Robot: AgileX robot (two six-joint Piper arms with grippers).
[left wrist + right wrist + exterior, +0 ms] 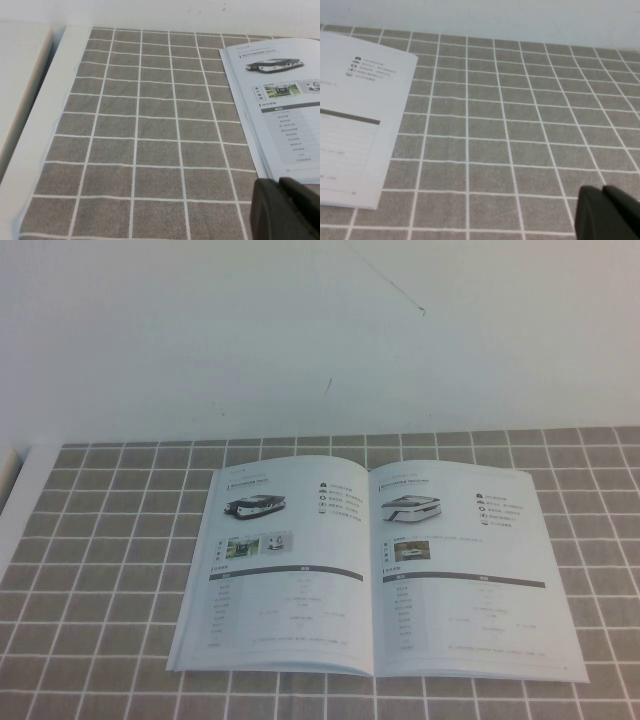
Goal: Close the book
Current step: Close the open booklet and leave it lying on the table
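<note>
High view alone showed the whole book (372,570), open and flat mid-table on the grey woven cloth (100,540) with its white grid, thin pages printed with photos and tables. Each wrist view caught only one outer page, plus a matte black lump: the left gripper (286,210) near the left page's corner, the right gripper (607,212) apart from the right page (open or closed, I cannot tell)
</note>
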